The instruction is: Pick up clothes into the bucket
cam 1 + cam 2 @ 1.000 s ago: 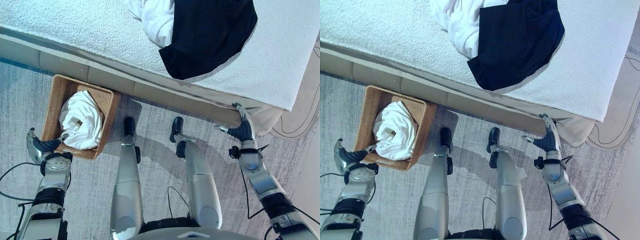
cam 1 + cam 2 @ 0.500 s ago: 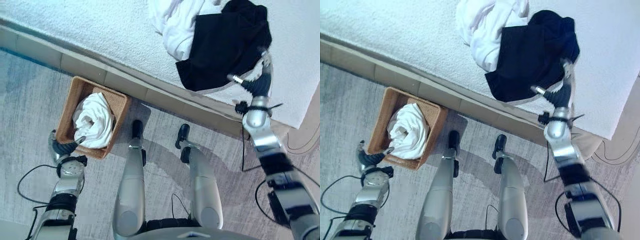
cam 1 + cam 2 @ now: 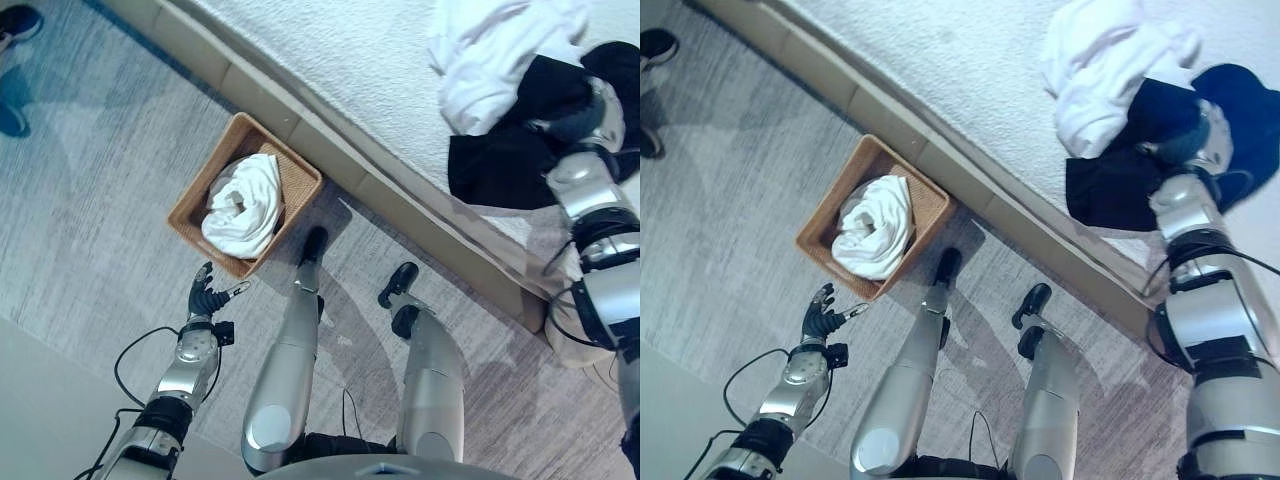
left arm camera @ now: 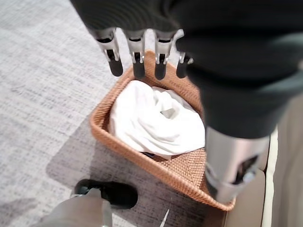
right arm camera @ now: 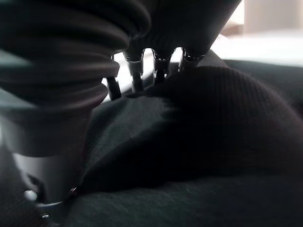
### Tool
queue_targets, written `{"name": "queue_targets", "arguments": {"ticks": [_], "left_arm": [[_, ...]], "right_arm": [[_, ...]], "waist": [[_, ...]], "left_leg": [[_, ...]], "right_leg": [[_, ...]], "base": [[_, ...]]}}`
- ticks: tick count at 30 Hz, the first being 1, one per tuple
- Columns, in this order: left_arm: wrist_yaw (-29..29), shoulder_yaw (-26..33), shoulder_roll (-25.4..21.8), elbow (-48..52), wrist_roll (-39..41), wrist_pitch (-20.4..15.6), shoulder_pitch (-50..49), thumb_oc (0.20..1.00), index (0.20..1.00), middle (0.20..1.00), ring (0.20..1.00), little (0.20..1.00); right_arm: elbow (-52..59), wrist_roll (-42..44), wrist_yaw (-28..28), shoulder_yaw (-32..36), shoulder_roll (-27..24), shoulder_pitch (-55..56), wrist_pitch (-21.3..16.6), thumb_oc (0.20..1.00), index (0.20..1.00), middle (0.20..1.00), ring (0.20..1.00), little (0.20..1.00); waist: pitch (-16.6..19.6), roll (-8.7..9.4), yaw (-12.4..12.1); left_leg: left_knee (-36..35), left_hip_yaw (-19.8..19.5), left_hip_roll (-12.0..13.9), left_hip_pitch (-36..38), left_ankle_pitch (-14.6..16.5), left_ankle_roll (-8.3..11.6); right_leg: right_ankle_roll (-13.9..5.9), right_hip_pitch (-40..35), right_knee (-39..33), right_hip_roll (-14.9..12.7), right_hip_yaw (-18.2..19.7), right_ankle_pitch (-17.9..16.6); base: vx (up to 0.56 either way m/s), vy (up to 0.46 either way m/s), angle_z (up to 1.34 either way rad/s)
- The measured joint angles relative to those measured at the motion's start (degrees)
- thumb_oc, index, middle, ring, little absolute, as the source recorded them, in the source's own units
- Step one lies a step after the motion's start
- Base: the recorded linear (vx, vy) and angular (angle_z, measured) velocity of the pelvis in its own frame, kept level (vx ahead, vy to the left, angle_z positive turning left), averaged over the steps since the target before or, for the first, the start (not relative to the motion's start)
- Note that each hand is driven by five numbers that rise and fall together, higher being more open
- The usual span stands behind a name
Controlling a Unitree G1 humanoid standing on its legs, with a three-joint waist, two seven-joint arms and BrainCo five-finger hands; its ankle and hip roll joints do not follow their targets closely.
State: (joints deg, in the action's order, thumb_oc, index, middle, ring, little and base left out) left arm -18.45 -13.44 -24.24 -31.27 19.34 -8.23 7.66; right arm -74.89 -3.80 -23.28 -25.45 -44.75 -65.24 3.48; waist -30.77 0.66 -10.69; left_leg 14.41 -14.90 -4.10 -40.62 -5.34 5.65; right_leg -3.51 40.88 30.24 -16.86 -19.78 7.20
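The bed (image 3: 330,60), under a white textured cover, runs across the upper part of the head views, and its far side is cut off by the frame. Below it lies grey carpet (image 3: 90,170). At the upper left corner of the head views a person's dark shoe (image 3: 18,20) shows, partly cut off.

On the bed lie two garments. The dark garment (image 3: 500,165) spreads under and around the right hand (image 3: 580,115); its folds rise on both sides of the fingers, and its near edge is partly hidden behind the wrist. The white garment (image 3: 490,60) is bunched just beyond the fingertips, touching the dark one.

The woven basket (image 3: 190,205) stands on the carpet against the bed's base, ahead of the left hand's fingertips. A rolled white cloth (image 3: 243,205) lies in it and hides most of its bottom.

The right arm reaches up over the bed's edge. In the right wrist view its fingers (image 5: 137,80) are extended side by side with their dark tips against the dark garment; whether the thumb grips the cloth cannot be told.

The left hand (image 3: 208,295) hangs low over the carpet, near the basket's closest corner and apart from it. Its fingers (image 4: 135,59) are straight and slightly spread, holding nothing.
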Motion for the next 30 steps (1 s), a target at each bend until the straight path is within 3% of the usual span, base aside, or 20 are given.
{"name": "queue_targets", "arguments": {"ticks": [4,5,6,8,9,10,17,25,28,29,30], "left_arm": [[2.4,-2.5,-0.9,-0.7,-0.3,0.3,1.0,1.0,1.0,1.0,1.0,1.0],[2.7,-2.7,-1.2,-0.8,-0.5,0.4,1.2,1.0,1.0,1.0,1.0,1.0],[3.2,-2.8,-1.4,-0.8,-0.6,0.6,1.6,1.0,1.0,1.0,1.0,1.0],[3.9,-2.7,-1.9,-0.7,-0.6,1.1,2.2,1.0,1.0,1.0,1.0,1.0],[4.2,-2.7,-1.9,-0.7,-0.5,1.4,2.5,1.0,1.0,1.0,1.0,1.0],[4.6,-2.7,-1.9,-0.5,-0.5,1.5,3.0,1.0,1.0,1.0,1.0,1.0],[4.9,-2.9,-1.7,1.2,-0.6,1.7,4.6,1.0,1.0,1.0,1.0,1.0],[3.3,-0.6,-2.0,5.7,-0.6,1.7,5.4,1.0,1.0,1.0,1.0,1.0],[2.5,0.5,-2.3,7.4,-0.7,1.5,5.8,1.0,1.0,1.0,1.0,1.0],[2.5,1.3,-2.8,9.0,-1.5,1.6,6.2,1.0,1.0,1.0,1.0,1.0],[2.5,1.3,-3.3,9.9,-2.1,1.3,6.4,1.0,1.0,1.0,1.0,1.0]], "right_arm": [[-0.3,0.1,3.8,4.2,0.4,3.6,0.7,1.0,1.0,1.0,1.0,1.0],[-0.4,0.2,4.4,4.4,0.6,4.5,0.7,0.947,0.947,0.947,0.947,0.947],[-0.3,0.5,5.6,4.6,0.6,5.1,0.6,0.718,0.718,0.718,0.718,0.718],[-0.4,1.1,6.9,5.0,0.3,6.0,0.6,0.47,0.47,0.47,0.47,0.47],[-0.4,1.2,7.4,6.1,0.1,6.2,0.5,0.429,0.429,0.429,0.429,0.429],[-0.3,1.6,8.0,6.9,-0.4,6.5,0.5,0.2,0.2,0.2,0.2,0.2],[4.1,3.1,8.5,7.0,-1.0,7.0,0.1,0.2,0.2,0.2,0.2,0.2],[33.7,3.8,7.1,7.0,-4.1,13.3,-0.9,0.2,0.2,0.2,0.2,0.2],[40.3,3.2,6.4,7.1,-5.4,15.9,-2.0,0.2,0.2,0.2,0.2,0.2],[44.3,3.2,6.3,7.7,-6.8,18.3,-1.9,0.2,0.2,0.2,0.2,0.2],[46.4,3.2,6.3,8.0,-7.7,19.5,-2.2,0.2,0.2,0.2,0.2,0.2]], "waist": [[0.0,-0.16,0.1],[0.0,-0.16,0.2],[0.0,-0.24,0.3],[0.1,-0.39,0.6],[0.1,-0.41,0.5],[0.2,-0.55,0.6],[0.3,-0.79,2.0],[0.2,-0.58,5.7],[0.2,-0.56,6.9],[0.2,-0.51,8.6],[0.3,-0.42,8.4]], "left_leg": [[-0.3,-1.1,-0.5,0.5,-0.1,0.0],[-0.6,-1.1,-0.5,0.7,-0.2,0.04],[-1.1,-1.1,-0.5,1.0,-0.5,0.13],[-1.9,-1.1,-0.5,1.4,-0.8,0.11],[-2.2,-1.0,-0.5,1.5,-0.9,0.02],[-2.7,-1.0,-0.5,2.0,-1.0,-0.18],[-3.1,0.3,-0.1,2.7,-1.3,-0.31],[-3.3,6.8,2.4,4.6,-1.3,-0.63],[-3.6,8.9,2.5,8.4,-0.6,-1.58],[-3.7,10.1,2.8,10.0,0.1,-2.04],[-3.7,10.3,3.2,10.5,0.3,-2.3]], "right_leg": [[-0.06,-1.0,0.3,-0.6,-1.1,0.5],[-0.06,-1.0,0.3,-0.6,-1.1,0.5],[-0.06,-1.0,0.3,-0.7,-1.1,0.5],[0.03,-1.0,0.5,-0.9,-1.1,0.5],[0.07,-1.0,0.5,-1.1,-1.0,0.6],[0.14,-1.0,0.8,-1.2,-0.9,0.7],[0.4,-0.5,0.9,-0.9,0.4,0.8],[0.38,-0.9,-4.7,2.8,6.0,-4.1],[-0.13,-3.9,-6.7,3.7,8.3,-5.3],[-0.55,-5.8,-8.3,4.4,9.2,-5.9],[-0.82,-6.5,-9.0,4.7,9.6,-6.3]], "base": [[0.03,-0.028,0.14],[0.0,0.0,0.0],[0.0,0.0,0.0],[0.0,0.0,0.0],[0.0,0.0,0.0],[0.0,0.0,0.0],[0.0,0.037,-0.08],[-0.05,0.074,-0.4],[-0.03,0.055,-0.46],[-0.03,0.056,-0.29],[-0.03,0.057,-0.39]]}}
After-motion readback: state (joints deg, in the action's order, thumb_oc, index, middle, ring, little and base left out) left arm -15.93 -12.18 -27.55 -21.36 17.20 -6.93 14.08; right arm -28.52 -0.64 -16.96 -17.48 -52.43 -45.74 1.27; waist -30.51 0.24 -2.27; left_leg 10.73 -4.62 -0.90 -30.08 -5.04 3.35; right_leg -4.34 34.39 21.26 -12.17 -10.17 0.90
